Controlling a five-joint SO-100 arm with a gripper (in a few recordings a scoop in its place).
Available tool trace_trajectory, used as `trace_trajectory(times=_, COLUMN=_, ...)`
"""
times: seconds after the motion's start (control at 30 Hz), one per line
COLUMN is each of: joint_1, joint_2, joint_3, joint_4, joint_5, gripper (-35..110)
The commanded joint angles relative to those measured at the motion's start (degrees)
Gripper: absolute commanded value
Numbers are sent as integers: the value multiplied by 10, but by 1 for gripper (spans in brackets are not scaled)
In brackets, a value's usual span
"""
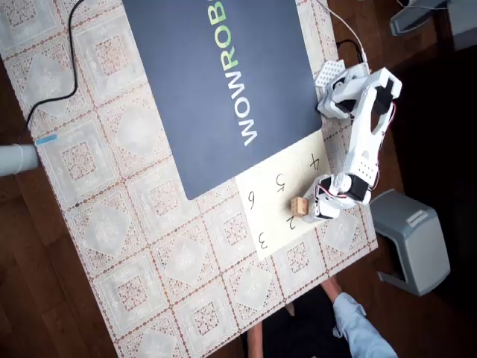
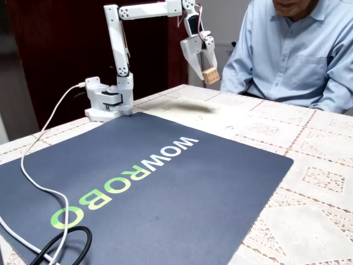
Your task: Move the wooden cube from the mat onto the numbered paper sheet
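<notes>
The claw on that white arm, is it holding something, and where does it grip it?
Yes: the gripper holds the wooden cube at its fingertips, pinching its sides, up in the air above the paper sheet.

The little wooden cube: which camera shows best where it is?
The fixed view: the wooden cube hangs in the gripper, clearly above the table. The overhead view shows the cube over the numbered paper sheet, not its height.

A beige lace-patterned tablecloth (image 1: 134, 246) of square medallions covers the counter. Dark reddish-brown wooden floor (image 1: 30, 298) shows around it in the overhead view, with a grey plastic stool (image 1: 414, 239) standing just off the counter's right edge. In the fixed view a dark brown wooden panel (image 2: 55, 55) fills the far left, and a pale wall (image 2: 226, 22) shows at the far middle. A person in a light-blue shirt (image 2: 292, 55) sits at the far right. The light is soft and even.
</notes>
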Motion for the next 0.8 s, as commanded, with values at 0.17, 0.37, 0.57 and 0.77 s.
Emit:
trace_trajectory(times=0.17, joint_1=-43, joint_2=-182, joint_3=-163, joint_4=9, joint_5=37, gripper=0)
trace_trajectory(times=0.37, joint_1=-61, joint_2=-301, joint_3=-284, joint_4=47, joint_5=59, gripper=0)
trace_trajectory(times=0.57, joint_1=-81, joint_2=-374, joint_3=-368, joint_4=90, joint_5=75, gripper=0)
trace_trajectory(times=0.77, joint_1=-88, joint_2=-417, joint_3=-399, joint_4=121, joint_5=89, gripper=0)
